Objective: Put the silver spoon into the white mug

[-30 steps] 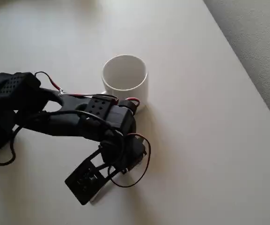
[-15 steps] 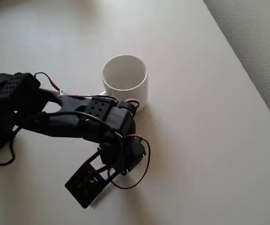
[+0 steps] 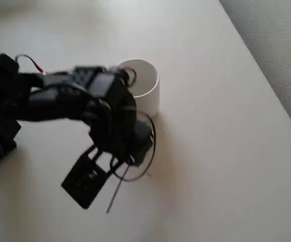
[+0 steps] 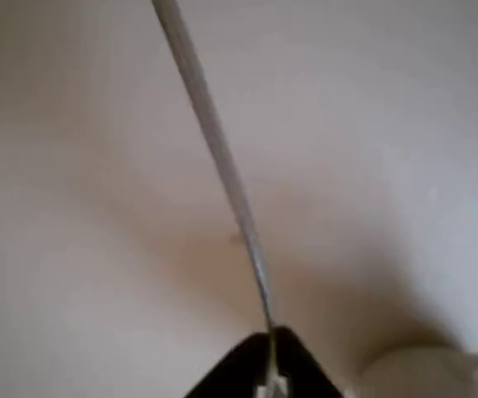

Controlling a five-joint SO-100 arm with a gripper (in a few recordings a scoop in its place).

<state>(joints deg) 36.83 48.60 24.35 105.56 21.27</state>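
spoon vs jaws: the silver spoon (image 3: 116, 191) is pinched in the jaws (image 4: 270, 365) at one end, and the rest of it sticks out away from the arm, so nothing to reach for, it's already in hand.

jaws state: closed tight on the silver spoon, the two dark tips meet around the thin metal right at the bottom of the wrist view.

spoon long axis: in the overhead view it runs from about 1 o'clock at the gripped end down to 7 o'clock at the free tip, slanted, and I'd guess off the surface (image 3: 226, 161) but can't swear to it.

mug vs spoon: the white mug (image 3: 142, 85) sits upright at roughly 12 to 1 o'clock from the spoon's free tip, with the arm's black wrist partly over its left rim. So the free end points pretty much away from the mug opening, and my read is the next move needs a swing round plus a tip-down.

overhead gives: the mug-to-spoon layout.

wrist gives: the actual pinch, plus a pale curved edge at 5 o'clock, maybe the mug, too blurry to call.
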